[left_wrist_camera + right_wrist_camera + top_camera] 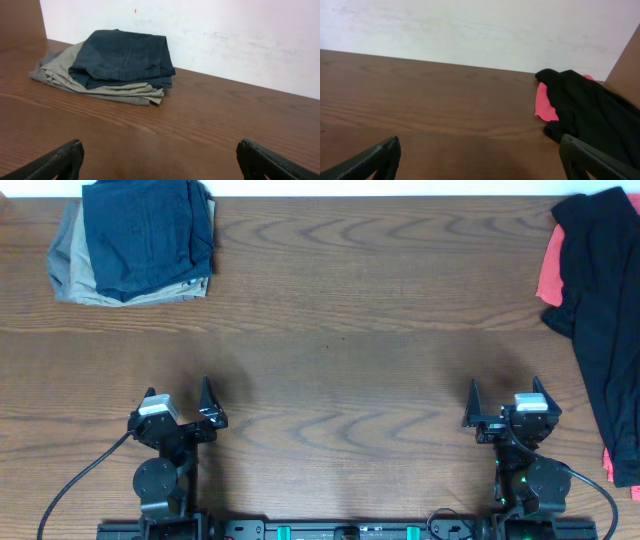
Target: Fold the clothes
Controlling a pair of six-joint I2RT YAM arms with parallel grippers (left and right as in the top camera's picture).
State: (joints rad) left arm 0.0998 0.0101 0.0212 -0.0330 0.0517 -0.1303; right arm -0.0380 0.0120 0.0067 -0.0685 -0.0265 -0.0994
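The clothes, a black shirt [606,310], lie crumpled along the table's right edge, over a coral-red shirt [551,268]. In the right wrist view the black shirt [590,110] sits ahead and to the right, its red neighbour [543,106] peeking out at its left. My right gripper [505,402] [480,159] stands open near the front edge, left of the black shirt and apart from it. My left gripper [180,402] [159,159] is open too, at the front left, with bare wood between its fingers.
A folded stack, a navy garment [150,230] [122,57] on top of a khaki one [75,275] [62,72], rests at the back left corner. A white wall [470,30] runs behind the table's far edge.
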